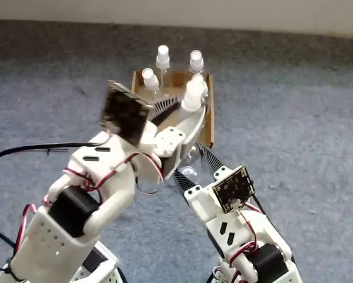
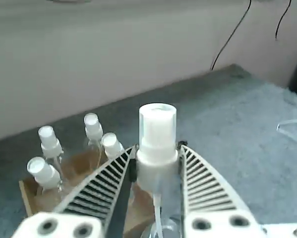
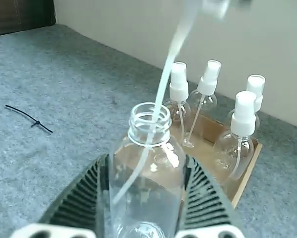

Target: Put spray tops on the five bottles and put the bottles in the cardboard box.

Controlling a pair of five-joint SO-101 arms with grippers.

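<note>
Grey carpet (image 1: 294,88) runs wide on both sides of the cardboard box (image 1: 210,118); we see four capped bottles (image 3: 179,106) standing inside. R gripper (image 3: 146,161) clamps the open bottle (image 3: 148,148) just before the box edge. L gripper (image 2: 157,148) pinches the spray top (image 2: 157,131) above it, w/ tube (image 3: 163,84) inside the neck.

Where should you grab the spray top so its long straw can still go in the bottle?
Grip the spray top around its wide white collar, coming in from both sides, as the left gripper does. That leaves the thin straw hanging free underneath to slide into the bottle.
</note>
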